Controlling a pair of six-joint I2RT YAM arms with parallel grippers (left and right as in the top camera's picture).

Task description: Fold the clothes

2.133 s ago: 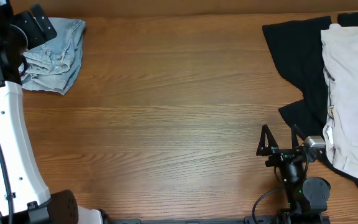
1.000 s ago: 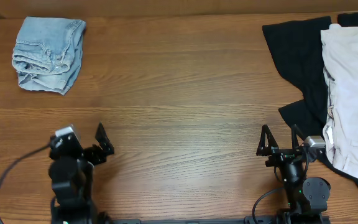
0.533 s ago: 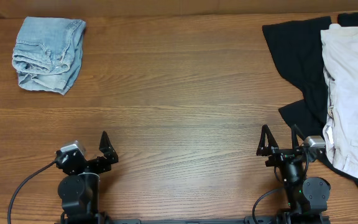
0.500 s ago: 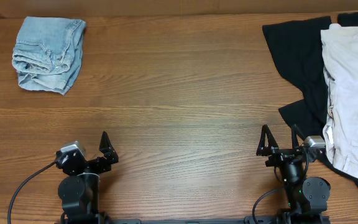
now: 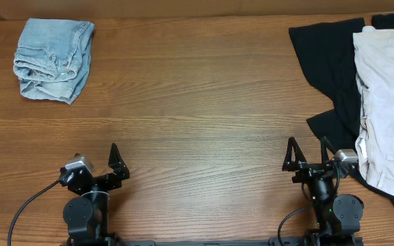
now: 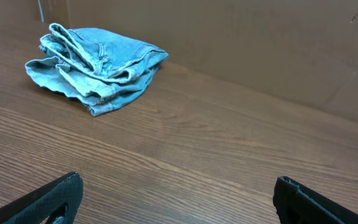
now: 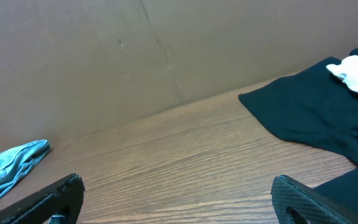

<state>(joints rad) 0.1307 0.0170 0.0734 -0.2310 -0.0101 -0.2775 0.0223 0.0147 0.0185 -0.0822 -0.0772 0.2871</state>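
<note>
Left claw (image 5: 96, 156) and right claw (image 5: 307, 147), each with jaws spread wide and holding nothing, at the near edge of the wooden worktop (image 5: 197, 102). Folded denim shorts (image 5: 52, 60) lie bundled at the far left corner, well apart from both claws. A black garment (image 5: 323, 65) lies at the far right corner, with a cream-white garment (image 5: 388, 96) over it along the right edge, near the right claw.

A wood-grain table (image 5: 204, 102) is seen under soft, even light. Its far edge is met by a plain brown wall (image 7: 73, 62), where a slanted seam (image 7: 160, 53) is noted.
</note>
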